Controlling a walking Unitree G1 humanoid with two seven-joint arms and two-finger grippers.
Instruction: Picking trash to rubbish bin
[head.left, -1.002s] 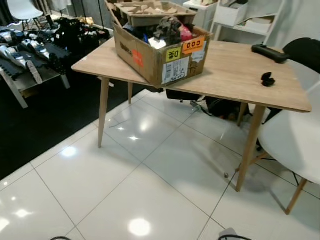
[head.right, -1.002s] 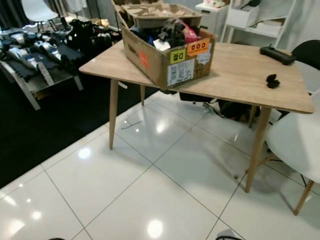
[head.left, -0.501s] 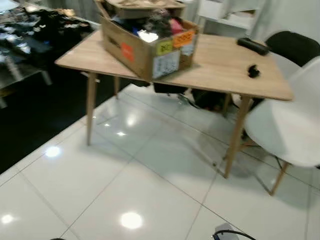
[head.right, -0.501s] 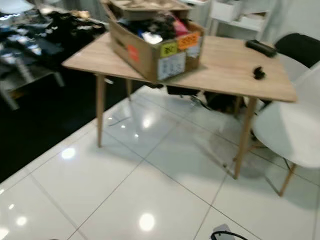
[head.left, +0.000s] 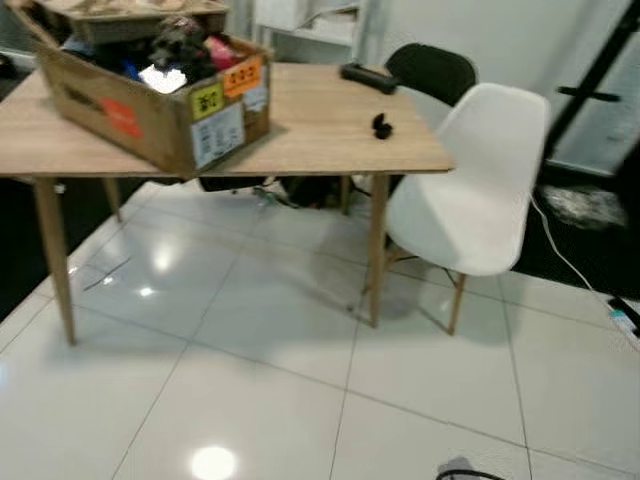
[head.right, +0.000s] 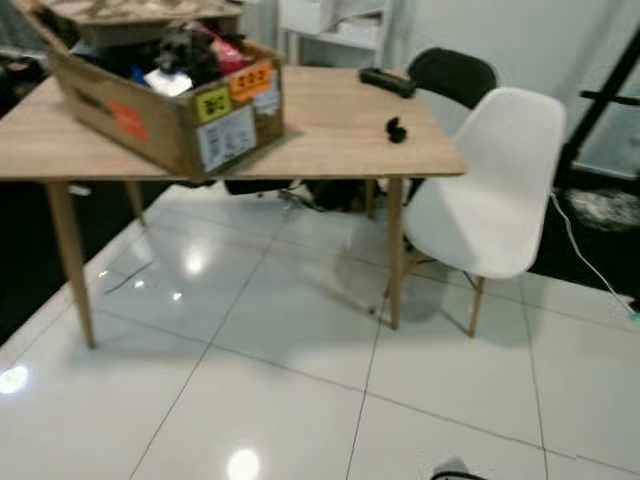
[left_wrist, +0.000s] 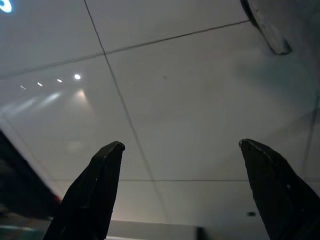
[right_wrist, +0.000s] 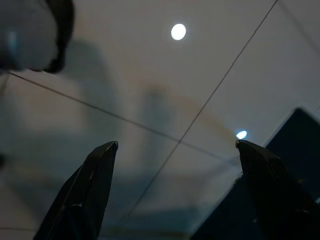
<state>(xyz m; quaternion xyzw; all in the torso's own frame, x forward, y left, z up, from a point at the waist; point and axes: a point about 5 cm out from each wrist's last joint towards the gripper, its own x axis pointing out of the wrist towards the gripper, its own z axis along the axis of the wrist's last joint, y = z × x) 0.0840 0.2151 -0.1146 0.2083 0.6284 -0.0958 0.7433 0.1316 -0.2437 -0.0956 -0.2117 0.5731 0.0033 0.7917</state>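
Note:
A cardboard box (head.left: 160, 95) full of mixed clutter stands on a light wooden table (head.left: 310, 130) at the upper left. A small black item (head.left: 381, 126) and a long black device (head.left: 366, 76) lie on the tabletop near its far right corner. My left gripper (left_wrist: 180, 150) hangs open above the white floor tiles, nothing between its fingers. My right gripper (right_wrist: 175, 147) is also open over the glossy tiles, empty. No rubbish bin can be made out.
A white shell chair (head.left: 470, 190) stands at the table's right end, with a black chair (head.left: 432, 68) behind it. White shelving (head.left: 310, 25) lines the back wall. A cable (head.left: 570, 265) and a black stand (head.left: 600, 80) are at the right. Glossy tile floor (head.left: 300, 400) stretches ahead.
The whole view has swung to the right: table and box slid left in the picture, and the white chair and right-hand wall came into sight. The gear on the dark rug at left has mostly gone from view.

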